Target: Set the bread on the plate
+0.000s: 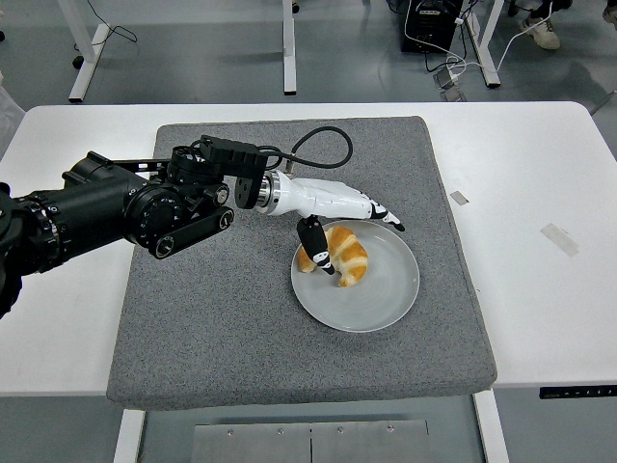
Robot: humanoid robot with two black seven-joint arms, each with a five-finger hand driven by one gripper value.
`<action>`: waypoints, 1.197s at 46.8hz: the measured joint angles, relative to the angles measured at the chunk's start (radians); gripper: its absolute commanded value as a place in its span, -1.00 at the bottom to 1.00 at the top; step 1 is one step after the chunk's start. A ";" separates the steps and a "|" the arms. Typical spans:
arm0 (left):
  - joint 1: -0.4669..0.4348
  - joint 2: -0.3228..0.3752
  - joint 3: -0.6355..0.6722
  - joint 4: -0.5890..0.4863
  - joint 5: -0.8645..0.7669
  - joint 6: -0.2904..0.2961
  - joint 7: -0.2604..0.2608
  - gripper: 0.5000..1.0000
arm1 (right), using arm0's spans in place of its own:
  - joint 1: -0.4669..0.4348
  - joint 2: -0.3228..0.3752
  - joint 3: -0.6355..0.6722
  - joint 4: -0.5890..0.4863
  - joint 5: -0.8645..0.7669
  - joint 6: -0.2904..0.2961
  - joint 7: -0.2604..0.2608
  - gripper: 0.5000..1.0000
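The bread lay on the plate. The left hand hovered above, fingers spread, released; withdrawal looked due next.

left arm cut off at left edge

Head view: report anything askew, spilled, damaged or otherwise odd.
Nothing stands out. The croissant lies whole on the grey plate, toward its left side, the left hand open above it. The plate sits flat on the grey mat.
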 measured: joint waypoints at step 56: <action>0.365 0.212 -0.912 0.001 -1.173 0.107 0.264 0.91 | -0.005 0.000 0.000 0.004 0.000 0.001 -0.001 1.00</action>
